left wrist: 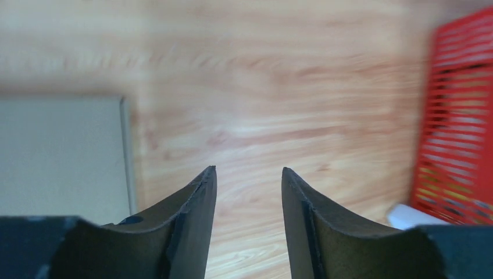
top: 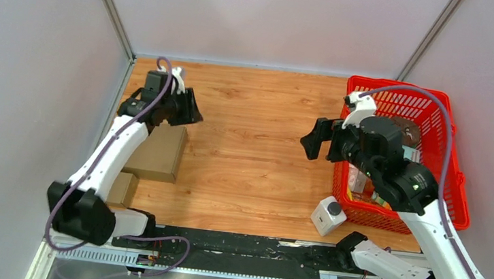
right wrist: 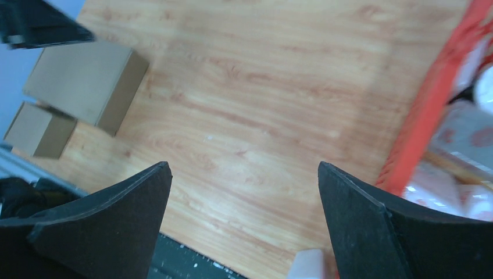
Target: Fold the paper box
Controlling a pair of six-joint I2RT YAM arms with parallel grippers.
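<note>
The paper box (top: pixel 160 151) is a closed brown carton lying flat at the table's left side; it also shows in the left wrist view (left wrist: pixel 61 157) and the right wrist view (right wrist: pixel 87 84). My left gripper (top: pixel 189 106) hovers just past the box's far right corner. Its fingers are apart with only bare wood between them (left wrist: pixel 249 170), so it is open and holds nothing. My right gripper (top: pixel 319 138) hangs over the table's right half beside the basket, wide open and empty (right wrist: pixel 244 165).
A smaller brown carton (top: pixel 123 189) sits close in front of the paper box. A red plastic basket (top: pixel 455 180) holding packaged goods stands at the right. A small white device with a dark cap (top: pixel 328 216) stands near the basket's front left corner.
</note>
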